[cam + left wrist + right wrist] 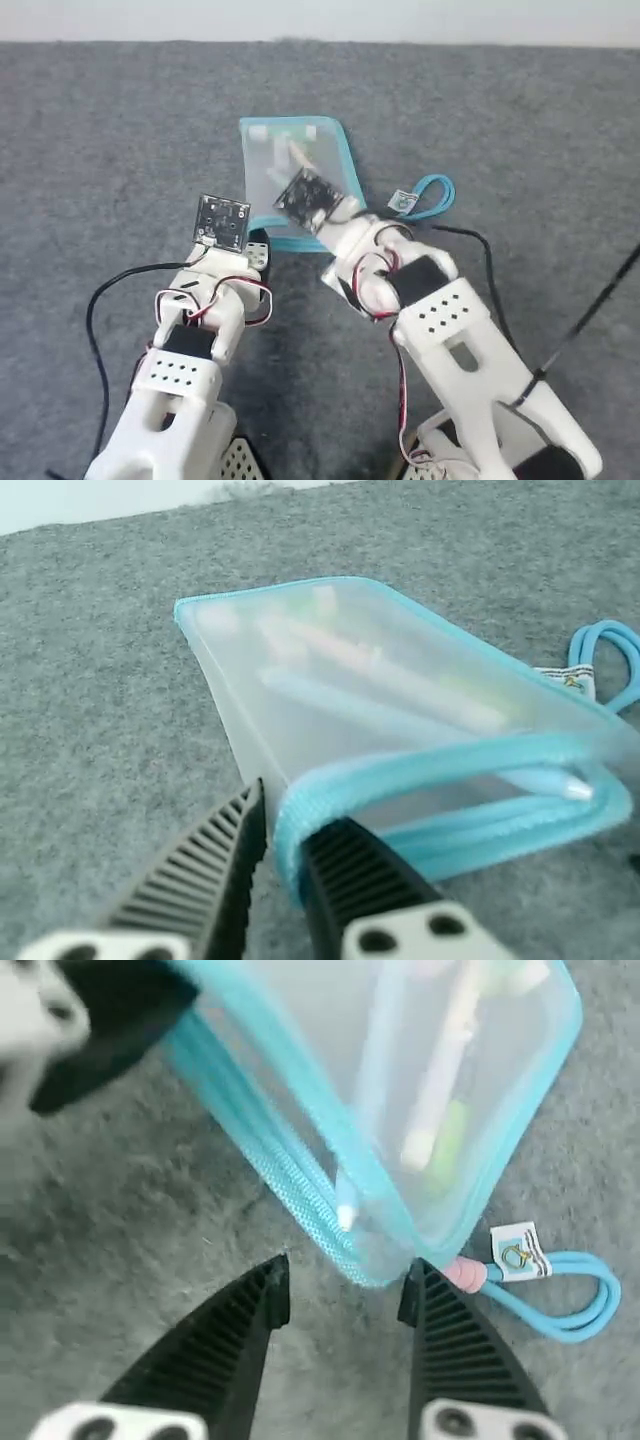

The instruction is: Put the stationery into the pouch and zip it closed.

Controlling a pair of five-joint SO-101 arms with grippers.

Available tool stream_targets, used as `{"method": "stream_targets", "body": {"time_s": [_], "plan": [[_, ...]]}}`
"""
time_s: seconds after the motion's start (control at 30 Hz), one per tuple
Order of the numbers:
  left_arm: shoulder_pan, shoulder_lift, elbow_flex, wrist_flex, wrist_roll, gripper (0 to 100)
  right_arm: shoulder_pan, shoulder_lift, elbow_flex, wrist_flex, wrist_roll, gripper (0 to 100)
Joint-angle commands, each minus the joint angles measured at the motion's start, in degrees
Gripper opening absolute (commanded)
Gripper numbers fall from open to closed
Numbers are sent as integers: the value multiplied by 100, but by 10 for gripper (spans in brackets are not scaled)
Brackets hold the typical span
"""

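Pouch (pixel 300 150) (pixel 350 680) (pixel 400 1060): clear plastic, light blue zipper trim, flat on the grey carpet (pixel 100 150) just ahead of both arms. Zipper edge faces the arms. Its 2 blue bands stand apart in the left wrist view, so the mouth is unzipped.

Stationery (pixel 380 670) (pixel 440 1090): several pens inside, pale blue, pink and green. 1 tip lies right at the mouth.

Pink slider (pixel 463 1275) at the pouch's right near corner. A blue loop cord (pixel 432 195) (pixel 570 1300) with a small tag (pixel 520 1253) trails from it onto the carpet.

Left gripper (pixel 285 815) (pixel 260 250): at the left near corner, ribbed fingers drawn close, pinching the blue trim between them.

Right gripper (pixel 348 1272): at the slider corner, fingers spread wide, 1 on each side of the corner, the slider just beside 1 fingertip; holding nothing
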Motion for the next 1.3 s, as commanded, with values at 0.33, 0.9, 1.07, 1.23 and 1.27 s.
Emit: {"method": "stream_targets", "body": {"time_s": [0.33, 0.9, 1.07, 1.23, 1.27], "plan": [[18, 0, -716, 633, -62, 12, 259, -66, 563, -1385, 791, 191], [-26, 0, -778, 651, -62, 12, 224, 409, 1213, -2009, 1099, 188], [-26, 0, -778, 651, -62, 12, 92, -75, 1582, -2062, 1099, 188], [-26, 0, -778, 651, -62, 12, -215, 127, 1618, -2651, 1090, 188], [-26, 0, -778, 651, -62, 12, -215, 224, 1626, -2870, 1081, 188]]}}
